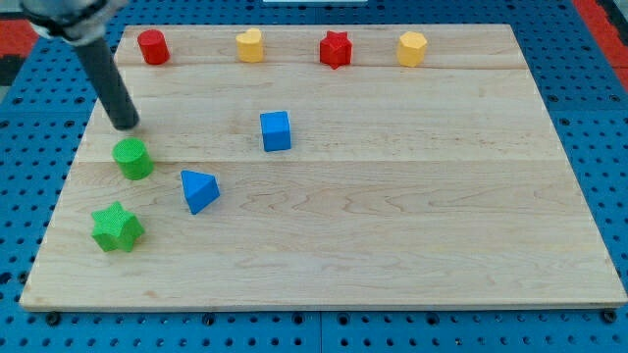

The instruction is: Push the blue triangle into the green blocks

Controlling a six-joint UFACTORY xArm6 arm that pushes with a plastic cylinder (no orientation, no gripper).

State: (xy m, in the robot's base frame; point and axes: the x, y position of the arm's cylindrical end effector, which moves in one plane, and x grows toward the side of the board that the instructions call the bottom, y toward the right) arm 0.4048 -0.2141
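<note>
The blue triangle lies on the wooden board at the view's lower left. A green cylinder sits just to its upper left, a small gap apart. A green star lies below the cylinder, left of the triangle and apart from it. My tip rests just above the green cylinder, close to it, well to the upper left of the blue triangle. The rod slants up to the view's top left corner.
A blue cube stands right of my tip near the middle. Along the top edge sit a red cylinder, a yellow heart, a red star and a yellow hexagon. The board's left edge is near the green blocks.
</note>
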